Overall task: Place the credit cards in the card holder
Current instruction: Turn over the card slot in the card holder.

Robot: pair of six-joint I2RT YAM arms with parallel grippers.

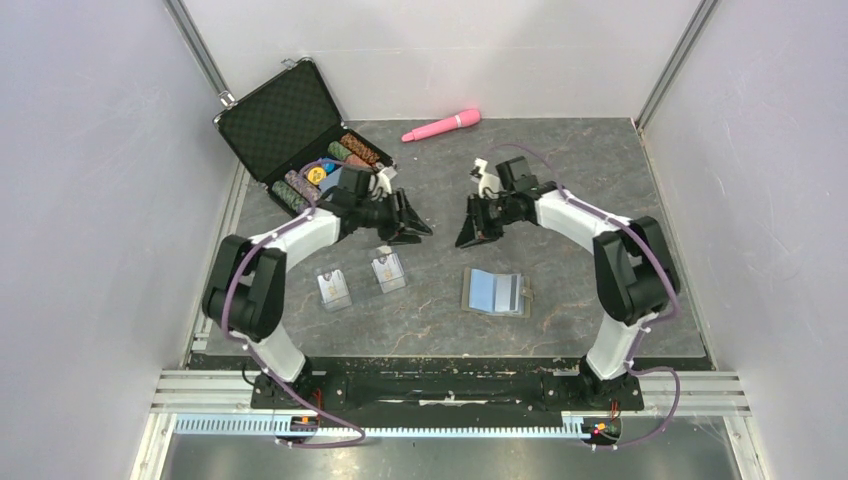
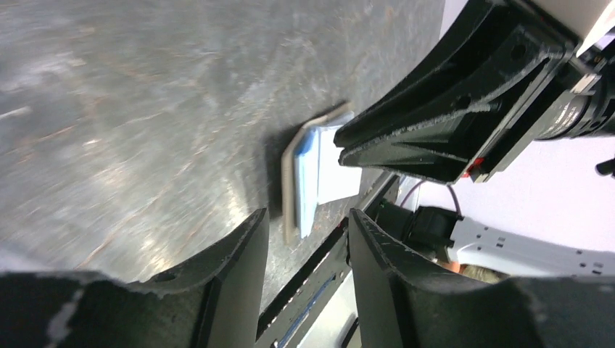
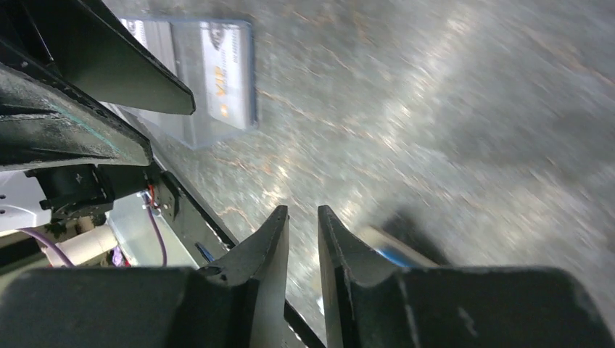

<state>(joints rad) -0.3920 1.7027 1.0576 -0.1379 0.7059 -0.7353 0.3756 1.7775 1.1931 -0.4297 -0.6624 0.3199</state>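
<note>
Two pale credit cards [image 1: 333,288] [image 1: 388,271] sit in clear plastic holders on the dark table in front of the left arm. One credit card [image 3: 210,72] also shows at the top left of the right wrist view. The card holder [image 1: 495,292] lies open in front of the right arm with its light-blue lining up. It is seen at a slant in the left wrist view [image 2: 308,181], and a corner of it [image 3: 391,250] peeks out behind a finger in the right wrist view. My left gripper [image 1: 415,225] [image 2: 308,217] hangs open and empty above mid-table. Facing it, my right gripper [image 1: 470,232] [image 3: 303,214] is open by a narrow gap, with nothing in it.
An open black case [image 1: 285,115] with poker chips [image 1: 345,160] stands at the back left, close behind the left arm. A pink cylinder [image 1: 441,125] lies at the back centre. The two grippers hang tip to tip with a small gap between them.
</note>
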